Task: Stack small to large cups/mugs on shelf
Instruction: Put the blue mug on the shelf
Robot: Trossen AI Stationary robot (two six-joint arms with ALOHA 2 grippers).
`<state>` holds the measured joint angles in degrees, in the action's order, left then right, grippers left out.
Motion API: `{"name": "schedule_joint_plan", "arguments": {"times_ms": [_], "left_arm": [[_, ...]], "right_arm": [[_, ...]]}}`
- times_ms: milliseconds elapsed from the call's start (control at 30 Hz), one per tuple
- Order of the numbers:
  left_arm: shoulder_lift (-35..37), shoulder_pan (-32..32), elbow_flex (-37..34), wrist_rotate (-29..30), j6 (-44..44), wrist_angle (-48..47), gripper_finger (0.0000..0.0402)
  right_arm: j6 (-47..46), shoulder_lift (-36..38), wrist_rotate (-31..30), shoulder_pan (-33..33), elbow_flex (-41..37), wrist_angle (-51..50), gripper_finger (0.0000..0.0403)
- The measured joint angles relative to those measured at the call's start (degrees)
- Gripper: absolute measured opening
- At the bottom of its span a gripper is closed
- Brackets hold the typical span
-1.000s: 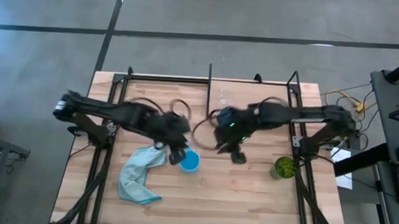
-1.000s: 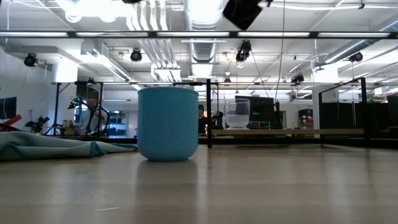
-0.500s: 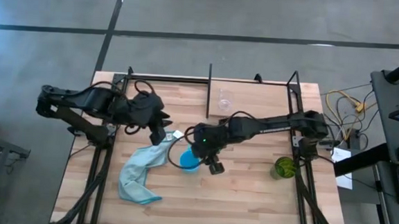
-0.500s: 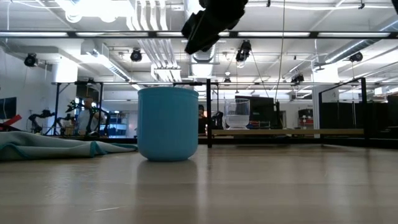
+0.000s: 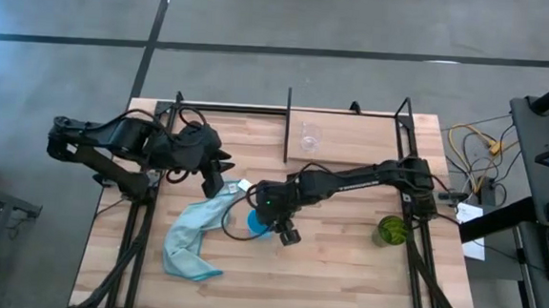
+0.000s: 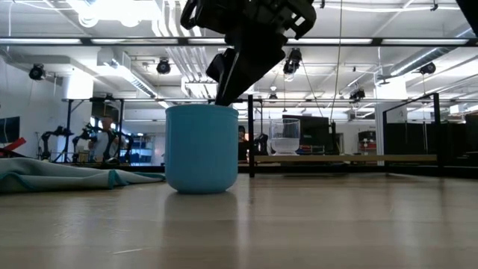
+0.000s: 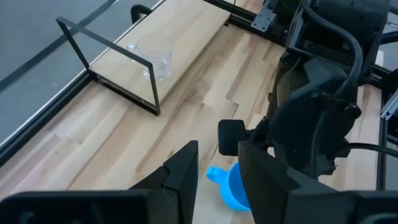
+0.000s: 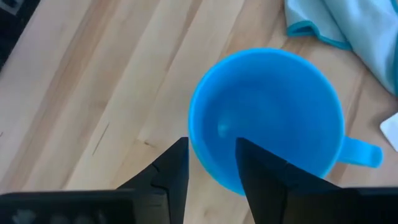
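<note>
The bright blue mug (image 5: 257, 222) stands upright on the tabletop, its handle (image 8: 362, 153) toward the cloth. My right gripper (image 8: 211, 149) is open just above its rim. One finger stands inside and one outside the wall, on the side away from the handle. In the low view (image 6: 224, 93) its tip reaches rim height. My left gripper (image 5: 218, 179) is open and empty, left of the mug. The clear cup (image 5: 308, 137) stands on the pale shelf (image 5: 352, 130) at the far edge. The olive-green cup (image 5: 391, 230) stands at the right.
A light blue cloth (image 5: 193, 237) lies crumpled left of the mug. Black rods (image 5: 288, 126) frame the shelf and run along both table sides. A small white scrap (image 5: 244, 186) lies by the cloth. Bare wood lies between the mug and the green cup.
My right gripper has gone toward the table's left and near edge and down, until its fingers stand over the blue mug's rim. My left gripper has drawn back from the mug toward the left and far edge. The mug has stayed in place.
</note>
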<state>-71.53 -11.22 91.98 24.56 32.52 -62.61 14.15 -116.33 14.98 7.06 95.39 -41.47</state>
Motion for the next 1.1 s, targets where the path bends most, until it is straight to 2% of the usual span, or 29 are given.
{"name": "schedule_joint_plan", "arguments": {"times_ms": [500, 1100], "left_arm": [[0.11, 0.01, 0.0, 0.26, -0.27, 0.09, 0.01], [0.11, 0.0, 0.02, 0.54, -0.29, 0.74, 0.01]], "right_arm": [[0.9, -0.09, 0.0, 0.9, -0.63, 0.83, 0.0117], [0.61, -0.11, -0.02, 0.92, -3.72, 7.57, 0.0102]]}}
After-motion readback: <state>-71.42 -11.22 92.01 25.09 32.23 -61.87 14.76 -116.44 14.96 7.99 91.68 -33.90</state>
